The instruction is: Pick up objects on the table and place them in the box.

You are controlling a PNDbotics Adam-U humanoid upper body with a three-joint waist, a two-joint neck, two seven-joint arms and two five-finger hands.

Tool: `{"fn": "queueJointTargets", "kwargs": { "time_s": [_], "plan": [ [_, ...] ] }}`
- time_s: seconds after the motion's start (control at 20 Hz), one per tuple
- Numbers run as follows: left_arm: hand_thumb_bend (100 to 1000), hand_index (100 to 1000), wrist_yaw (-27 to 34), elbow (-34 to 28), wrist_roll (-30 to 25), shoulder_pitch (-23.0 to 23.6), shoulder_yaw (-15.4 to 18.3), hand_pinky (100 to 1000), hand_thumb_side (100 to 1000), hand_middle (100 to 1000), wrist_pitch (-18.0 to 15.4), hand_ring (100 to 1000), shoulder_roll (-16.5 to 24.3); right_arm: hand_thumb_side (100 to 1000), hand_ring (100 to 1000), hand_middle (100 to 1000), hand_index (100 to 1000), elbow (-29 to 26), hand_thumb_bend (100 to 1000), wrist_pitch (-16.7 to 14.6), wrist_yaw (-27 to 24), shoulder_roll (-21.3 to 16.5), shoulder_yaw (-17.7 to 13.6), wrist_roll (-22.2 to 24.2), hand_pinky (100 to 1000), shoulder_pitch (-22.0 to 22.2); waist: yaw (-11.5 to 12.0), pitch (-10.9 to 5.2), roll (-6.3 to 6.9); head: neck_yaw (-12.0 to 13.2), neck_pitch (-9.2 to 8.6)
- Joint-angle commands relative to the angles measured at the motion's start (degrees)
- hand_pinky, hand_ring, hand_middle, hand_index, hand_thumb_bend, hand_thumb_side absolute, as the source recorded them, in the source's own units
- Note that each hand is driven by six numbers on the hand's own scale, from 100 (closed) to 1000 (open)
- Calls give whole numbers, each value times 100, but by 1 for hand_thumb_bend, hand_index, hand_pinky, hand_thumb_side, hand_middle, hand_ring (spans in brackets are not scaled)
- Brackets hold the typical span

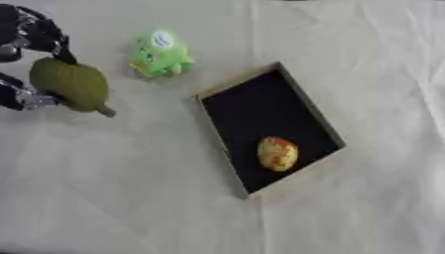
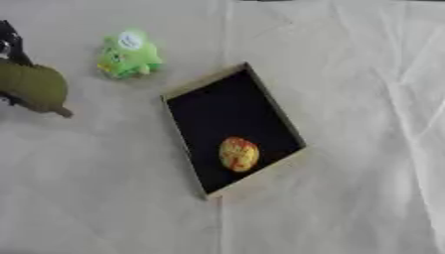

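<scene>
Left hand (image 1: 31, 54) at the table's left edge, well left of the box (image 1: 306, 106). Its black fingers curl over the top and under the bottom of an olive-green fruit-shaped object (image 1: 71, 83), so it is clamped on that object. The object's long axis slants from upper left to lower right, with a thin stem end pointing roughly toward the box. It is lifted off the cloth.

Box: shallow, dark inside, pale rim, lying askew on the white tablecloth (image 1: 382, 198). 1 item inside, a yellow-and-red rounded fruit (image 1: 277, 153), in the box's near end. The far end of the box is bare.

Green plush toy (image 1: 160, 53) sits on the cloth just off the box's upper-left corner, between the held object and the box, apart from both.

Right hand not visible in either view.

Judgement: the carry to the box runs rightward and slightly toward the viewer. The plush toy lies just above that line, so the path should pass on its near side. 1 item then remains on the cloth.
</scene>
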Motion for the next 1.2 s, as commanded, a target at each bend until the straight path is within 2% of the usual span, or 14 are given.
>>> {"fn": "queueJointTargets", "kwargs": {
  "time_s": [0.05, 0.3, 0.5, 0.6, 0.8, 1.1, 1.2],
  "plan": [
    [265, 622, 193, -185, -569, -302, -59, 616, 211, 426, -567, 502, -59, 470, 893, 631, 759, -82, 100, 9, -68, -89, -91, 8, 889, -30, -2, -171, 24, -22, -50],
    [287, 630, 315, -258, -824, -956, -373, 624, 176, 432, -591, 504, -798, 470, 894, 628, 758, -82, 100, 25, -114, -66, -94, 44, 890, -26, 31, -199, 43, -69, -37],
    [239, 624, 291, -162, -1014, -1394, -582, 619, 151, 424, -360, 497, -1627, 470, 894, 627, 758, -82, 100, 37, -150, -51, -89, 69, 891, -37, 61, -225, 36, -100, -17],
    [219, 616, 260, -111, -1088, -1486, -613, 612, 138, 415, -261, 491, -1954, 470, 894, 626, 758, -82, 100, 37, -159, -47, -91, 74, 891, -36, 74, -228, 33, -111, -15],
    [101, 602, 111, 68, -1137, -1536, -542, 611, 134, 400, -26, 481, -2520, 470, 894, 626, 758, -82, 100, 39, -180, -27, -91, 86, 892, -62, 105, -217, 32, -128, -33],
    [100, 595, -149, 504, -1359, -1608, -505, 616, 185, 391, 176, 474, -3320, 470, 895, 626, 757, -82, 100, 42, -195, 10, -78, 125, 893, -96, 128, -198, 6, -92, -42],
    [100, 595, -183, 581, -1427, -1609, -502, 616, 185, 391, 209, 474, -3460, 470, 895, 626, 757, -82, 100, 46, -197, 18, -79, 132, 893, -96, 133, -195, 2, -86, -41]
  ]
}}
